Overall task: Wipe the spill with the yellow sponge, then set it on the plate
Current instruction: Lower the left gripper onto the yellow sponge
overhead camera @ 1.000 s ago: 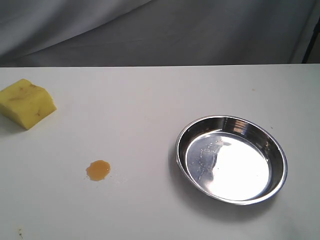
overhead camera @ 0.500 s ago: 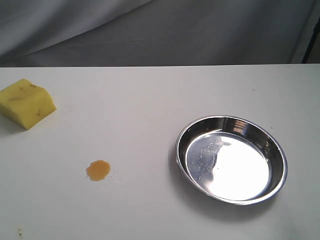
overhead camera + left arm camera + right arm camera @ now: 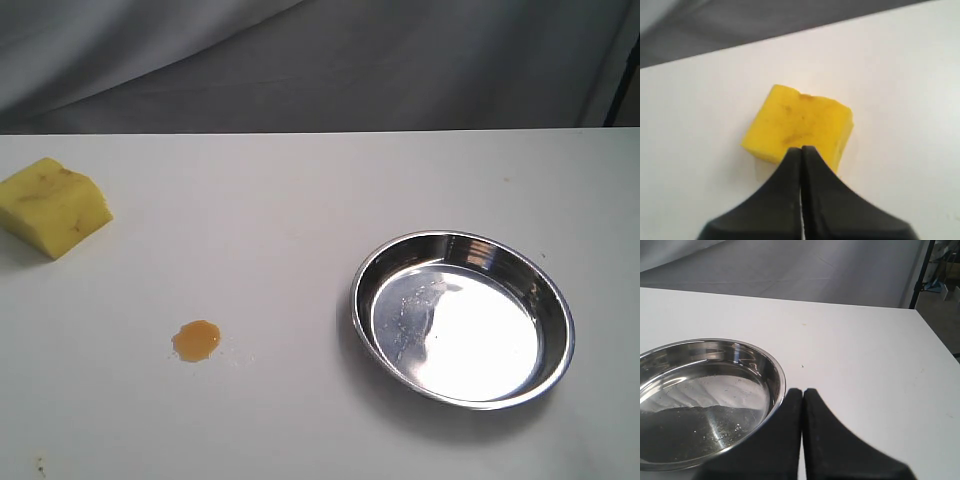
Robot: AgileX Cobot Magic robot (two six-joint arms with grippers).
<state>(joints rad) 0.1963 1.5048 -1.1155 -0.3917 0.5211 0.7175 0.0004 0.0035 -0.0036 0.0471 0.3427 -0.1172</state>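
Lying apart: blocky yellow sponge (image 3: 52,207), round spill (image 3: 196,340), shiny steel plate (image 3: 470,340); left fingers (image 3: 776,200) and right fingers (image 3: 781,440) pressed together.

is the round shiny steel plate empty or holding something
Empty: the round shiny steel plate holds no object, only faint smears on bare metal.

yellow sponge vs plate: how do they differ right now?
The yellow sponge is a matte, stained foam block; the plate is a round, shiny steel dish. The sponge lies left of the spill, the plate right of it. The plate is clearly wider than the sponge. Both rest on the white table.
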